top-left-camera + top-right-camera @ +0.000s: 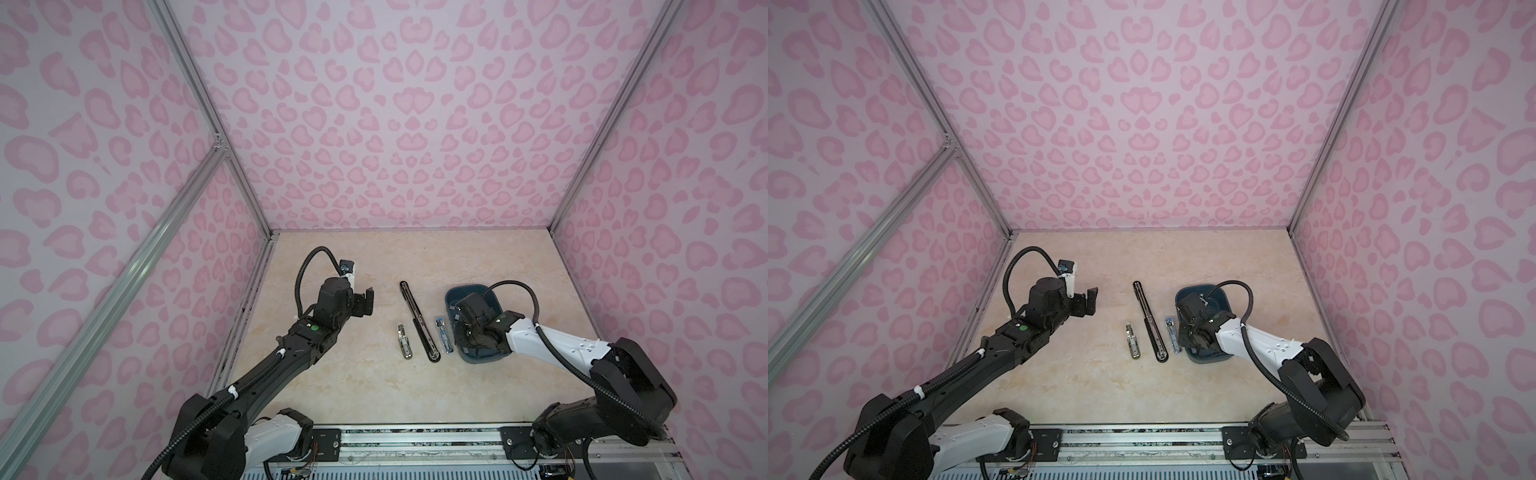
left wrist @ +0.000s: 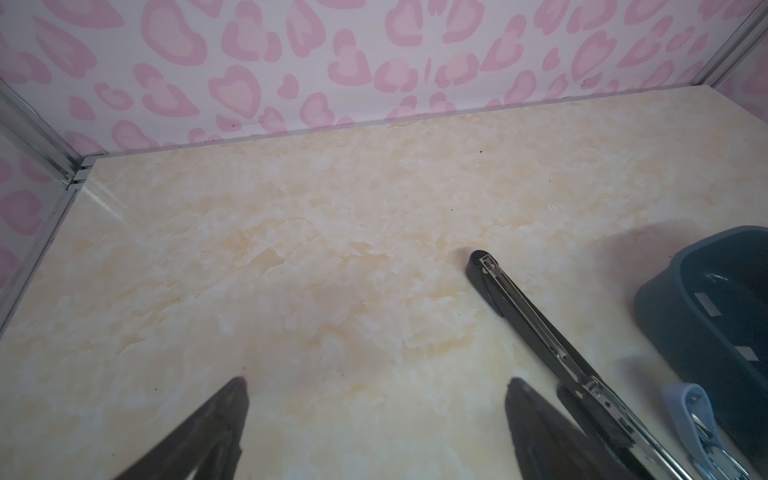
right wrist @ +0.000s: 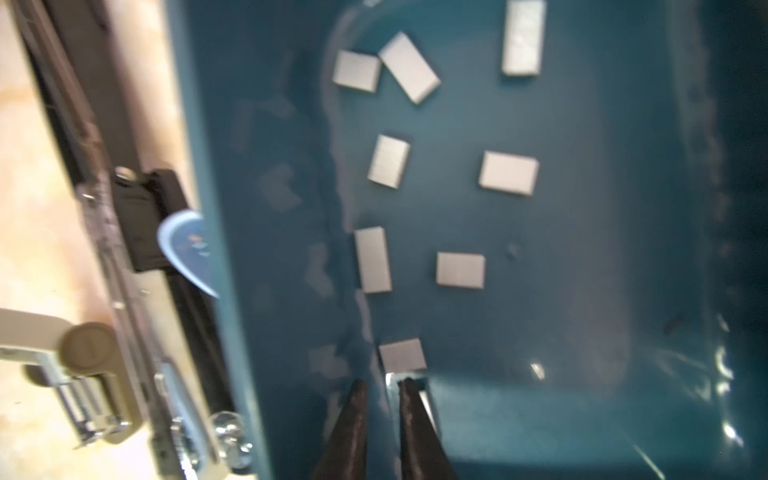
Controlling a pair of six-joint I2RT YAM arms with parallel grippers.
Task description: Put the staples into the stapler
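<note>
Several pale grey staples lie flat on the floor of a dark blue bin. My right gripper reaches down into that bin with only a narrow gap between its fingers. One strip lies right at the tips and runs partly under one finger. Whether it is pinched does not show. A long black stapler lies opened flat mid-table, its metal channel facing up. My left gripper hovers wide open and empty to its left, above bare table.
A small beige stapler lies left of the black one, and a small light-blue stapler lies between it and the bin. Pink patterned walls close off three sides of the table. In both top views the right arm covers much of the bin.
</note>
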